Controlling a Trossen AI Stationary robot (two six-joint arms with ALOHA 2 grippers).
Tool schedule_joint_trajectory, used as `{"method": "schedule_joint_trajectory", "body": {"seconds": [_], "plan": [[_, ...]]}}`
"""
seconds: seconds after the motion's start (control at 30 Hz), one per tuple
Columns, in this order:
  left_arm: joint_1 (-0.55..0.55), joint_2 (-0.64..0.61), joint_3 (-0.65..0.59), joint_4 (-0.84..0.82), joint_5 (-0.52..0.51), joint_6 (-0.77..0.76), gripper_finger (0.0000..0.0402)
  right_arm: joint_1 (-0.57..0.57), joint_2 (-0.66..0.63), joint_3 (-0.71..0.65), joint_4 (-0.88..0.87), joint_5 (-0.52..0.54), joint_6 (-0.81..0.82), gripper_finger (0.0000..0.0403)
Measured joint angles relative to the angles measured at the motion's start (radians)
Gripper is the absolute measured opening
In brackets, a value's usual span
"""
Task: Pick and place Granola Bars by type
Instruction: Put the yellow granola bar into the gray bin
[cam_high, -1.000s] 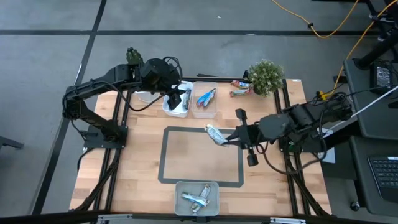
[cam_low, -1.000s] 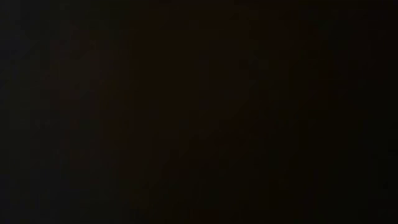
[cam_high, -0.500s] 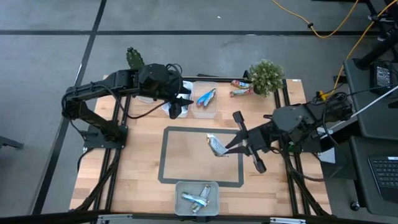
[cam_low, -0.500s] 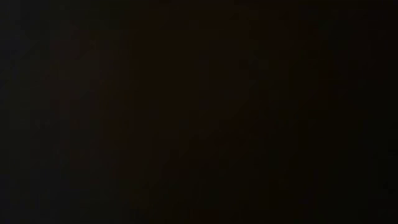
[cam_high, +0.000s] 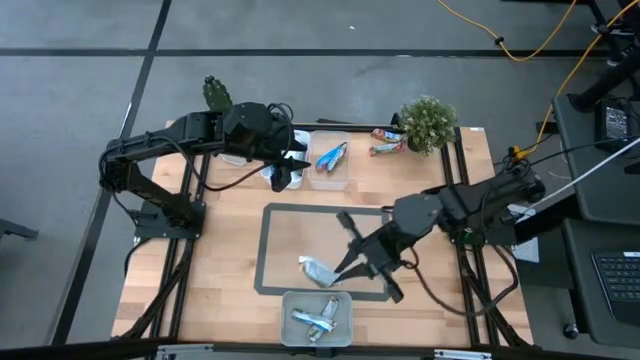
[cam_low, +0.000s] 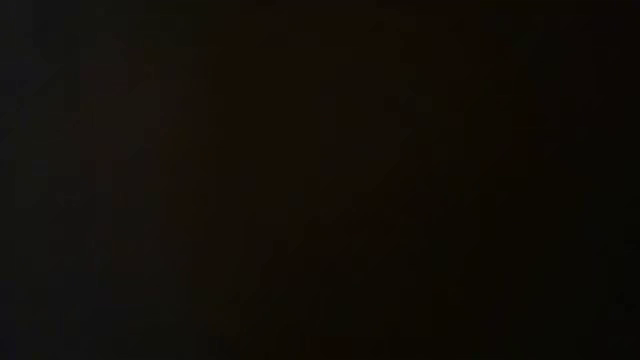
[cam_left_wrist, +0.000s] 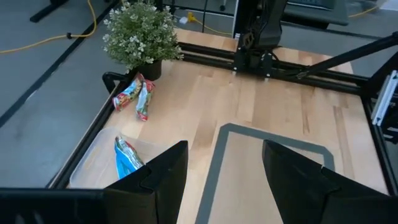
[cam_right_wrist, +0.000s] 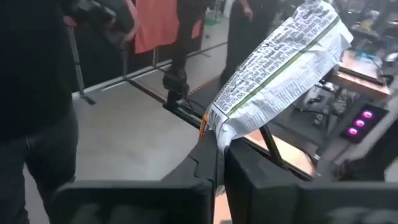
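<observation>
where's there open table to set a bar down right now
Bare wood lies inside the grey taped rectangle, toward its left and far side, and left of it up to the table edge. Crowded: the far trays under the left gripper, and the near tray, just short of which the right gripper holds a silver bar.

We see the right gripper (cam_high: 338, 270) has swung from the taped rectangle's (cam_high: 262, 250) far right edge to its near edge, carrying the silver-white bar (cam_high: 318, 271) toward the near tray (cam_high: 288, 300). Left gripper (cam_high: 282, 172) shifted slightly.
</observation>
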Motion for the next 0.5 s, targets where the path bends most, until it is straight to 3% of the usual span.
{"method": "schedule_joint_trajectory", "body": {"seconds": [0.17,0.3,0.5], "plan": [[0.001,0.000,0.000,-0.016,0.017,0.034,0.0198,0.009,0.150,0.293,-0.181,-0.016,-0.005,0.0008],[0.001,0.000,0.000,-0.028,0.016,0.032,0.0198,0.019,0.271,0.498,-0.408,-0.008,-0.005,0.0018],[-0.020,-0.019,0.000,-0.052,0.015,0.010,0.0198,0.051,0.352,0.613,-0.601,0.044,0.021,0.0025]]}}
